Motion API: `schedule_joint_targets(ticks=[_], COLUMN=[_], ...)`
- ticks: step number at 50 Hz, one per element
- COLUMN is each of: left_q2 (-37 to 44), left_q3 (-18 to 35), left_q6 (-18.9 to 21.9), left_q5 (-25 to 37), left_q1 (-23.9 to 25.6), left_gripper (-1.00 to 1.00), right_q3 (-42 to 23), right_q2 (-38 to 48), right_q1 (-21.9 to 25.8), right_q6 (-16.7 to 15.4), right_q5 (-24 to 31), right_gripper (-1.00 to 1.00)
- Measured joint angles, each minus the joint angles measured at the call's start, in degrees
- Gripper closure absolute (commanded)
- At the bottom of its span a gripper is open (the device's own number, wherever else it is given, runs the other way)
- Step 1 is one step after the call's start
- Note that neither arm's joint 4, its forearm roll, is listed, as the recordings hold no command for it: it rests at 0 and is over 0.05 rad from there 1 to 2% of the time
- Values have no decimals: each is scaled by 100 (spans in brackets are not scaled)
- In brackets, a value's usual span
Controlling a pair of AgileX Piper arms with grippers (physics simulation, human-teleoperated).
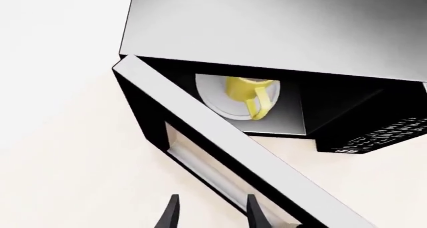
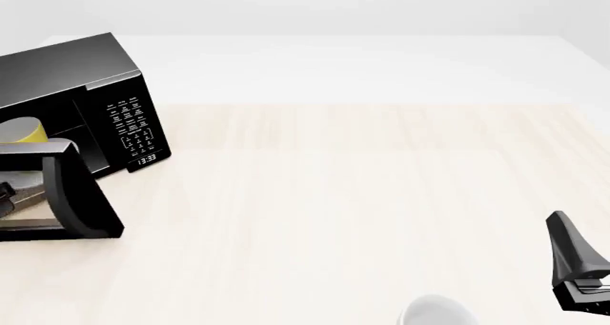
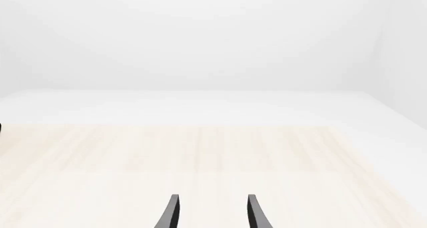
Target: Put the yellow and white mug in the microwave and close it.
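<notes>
**Kid:** What is closest to you right now?

**Me:** My left gripper point(image 1: 210, 213). Its two black fingers are spread apart and hold nothing. They sit right by the microwave door point(image 1: 220, 158). My right gripper point(image 3: 210, 213) is spread apart and empty too. It hangs over the bare table point(image 2: 362, 196), far from the work.

**Kid:** Where is the mug?

**Me:** The yellow and white mug point(image 1: 248, 91) is already inside the microwave point(image 2: 67, 75). It stands on the round white plate point(image 1: 213, 95), with its loop handle facing the opening.

**Kid:** So what do you do next?

**Me:** I think I have to shut the door. It is still swung out wide. I would push the flat outside of the door, near its free edge, and swing it slowly round its hinge until it sits flat on the box.

**Kid:** What does it all look like?

**Me:** The microwave is a big, black, smooth box with hard corners. The door has a shiny window. The table is pale wood. A white round thing point(image 2: 433, 314) peeks in at the near edge.
</notes>
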State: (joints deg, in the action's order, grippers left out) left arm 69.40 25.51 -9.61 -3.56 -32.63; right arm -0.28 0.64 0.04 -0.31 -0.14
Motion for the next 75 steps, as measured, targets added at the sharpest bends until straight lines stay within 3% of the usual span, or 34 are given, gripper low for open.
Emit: schedule_joint_targets(ticks=[75], left_q2=[1463], left_q3=[947], left_q6=[-50], left_q5=[-1009], left_q1=[378], left_gripper=[-100], right_q3=[0], right_q2=[0], right_q1=[0], right_q6=[0], right_q5=[0], right_gripper=[-100])
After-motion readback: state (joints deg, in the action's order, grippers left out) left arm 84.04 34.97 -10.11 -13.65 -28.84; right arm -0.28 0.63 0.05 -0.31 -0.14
